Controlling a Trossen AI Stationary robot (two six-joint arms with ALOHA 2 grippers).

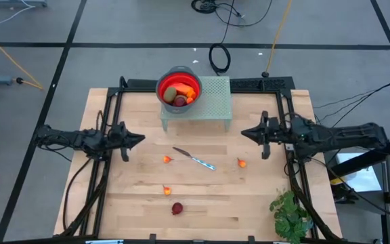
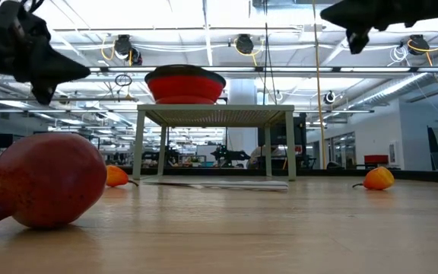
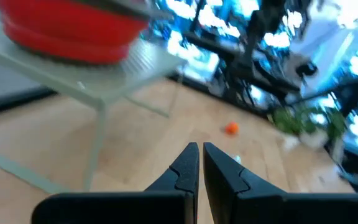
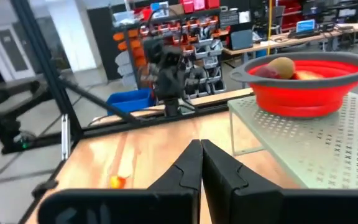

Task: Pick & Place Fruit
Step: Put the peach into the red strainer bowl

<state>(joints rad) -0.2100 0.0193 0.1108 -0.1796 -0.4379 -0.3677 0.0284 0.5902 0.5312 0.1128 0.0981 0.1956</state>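
Step in hand: four fruit are lying loose on the worktop, and neither gripper is reaching for one; the pick is judged not yet begun.
Dark red fruit (image 1: 177, 209): it is lying nearest the front edge, a little left of centre, with two of the other three loose fruit well apart from it.
Small orange fruit (image 1: 166, 191): it is sitting just behind the dark red one; a second orange fruit (image 1: 167, 160) is resting near mid-worktop beside the knife (image 1: 195, 159); a third orange fruit (image 1: 241, 163) is lying toward the right edge.
Left gripper (image 1: 139, 139): it is hanging above the worktop near the left edge, fingers pressed together and carrying nothing.
Right gripper (image 1: 244, 133): it is hovering near the right edge, fingers likewise pressed together and empty.
Red bowl (image 1: 179, 87): it is standing on the pale perforated stand (image 1: 212, 102) at the back edge, already holding several fruit.
Doing it well: the chosen arm should probably be spreading its fingers before descending, straddling a round piece squarely so it is not rolling away, and keeping clear of the knife.
High view only: it is giving the full layout and the bowl's contents.
Low view only: it is showing the stand's legs raising the bowl, so a carried fruit is needing lift; the pomegranate-like crown of the dark red fruit is also showing here.
Wrist views only: each is showing its own fingertips meeting.
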